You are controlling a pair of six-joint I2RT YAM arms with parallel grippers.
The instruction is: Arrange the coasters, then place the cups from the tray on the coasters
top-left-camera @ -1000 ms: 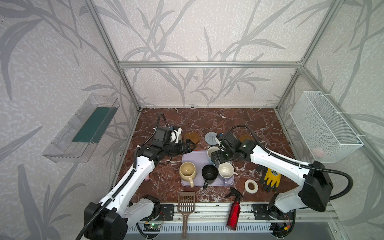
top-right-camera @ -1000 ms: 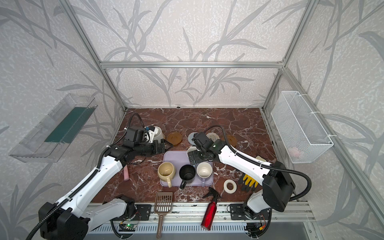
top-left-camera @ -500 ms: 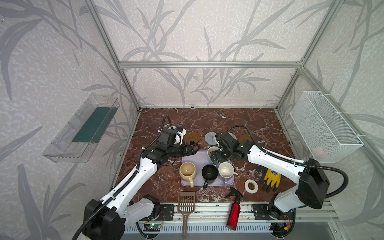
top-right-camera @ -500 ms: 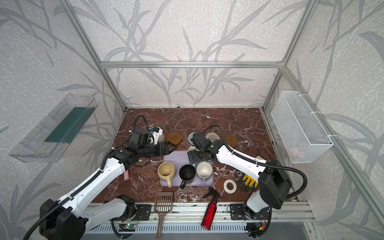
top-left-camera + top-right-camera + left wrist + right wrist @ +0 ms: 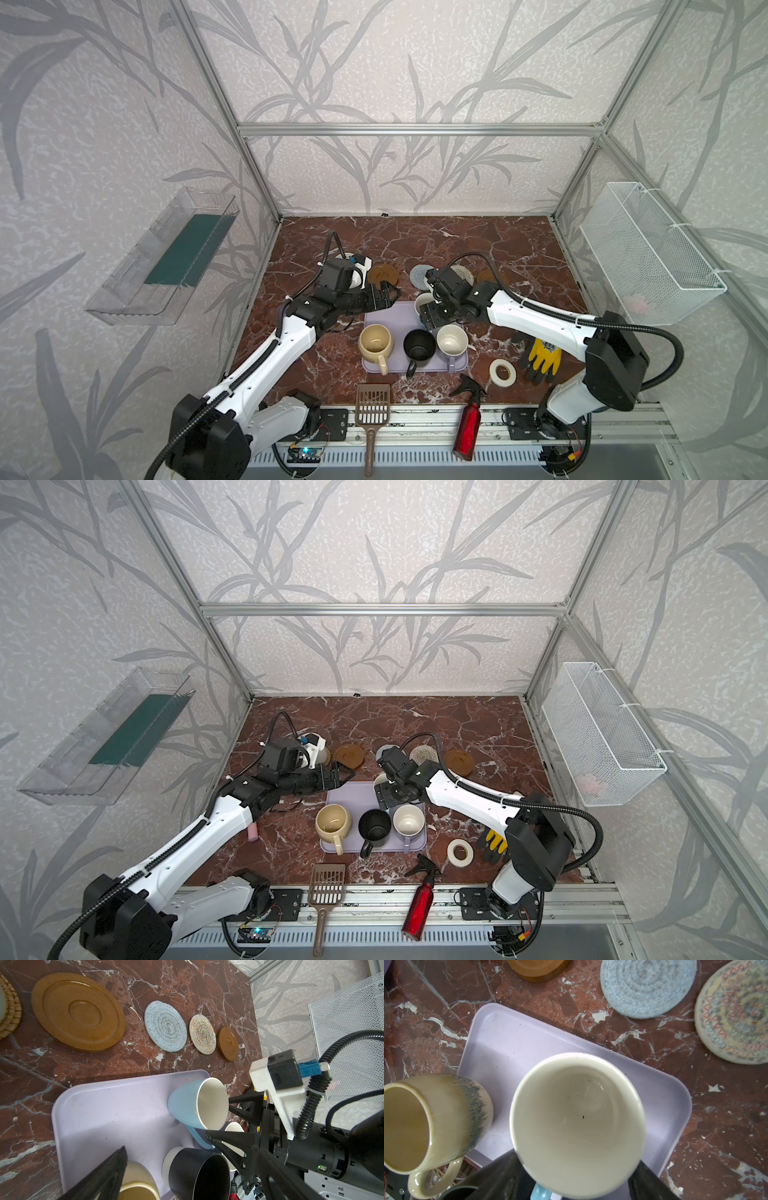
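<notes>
- The right pincer (image 5: 218, 1118) reaches down over the tray's far right corner with one jaw on each side of the light blue mug (image 5: 577, 1122). The jaws sit close to its wall, but I cannot tell whether they are squeezing it.
- The light blue mug stands upright on the tray (image 5: 388, 318), in that far right corner, with its handle turned toward the black mug (image 5: 419, 345).
- The left pincer (image 5: 388, 293) hovers at the tray's far left corner, jaws spread wide and holding nothing.
- Three mugs stand in a row along the tray's near half: the cream-yellow mug (image 5: 375, 341) at the left, the black mug in the middle and the lavender mug (image 5: 452, 340) at the right.
- Beyond the tray's far edge, four coasters lie flat in a line on the marble surface (image 5: 457, 241). From left to right they are an amber saucer coaster (image 5: 78, 1012), the grey-blue woven coaster (image 5: 165, 1026), the cream spiral coaster (image 5: 202, 1037) and a second amber saucer coaster (image 5: 227, 1043), none touching another.
- The orange-tan woven coaster (image 5: 11, 1016) ends that line, past the tray's far left corner. Something white rests on it, cut off by the edge of the left wrist view.
- Off the tray's near right corner lies a white tape roll (image 5: 502, 372), with yellow gloves (image 5: 542, 357) farther out.
- Off the tray's near edge lie a brown scoop (image 5: 372, 405) and a red spray bottle (image 5: 467, 424).
</notes>
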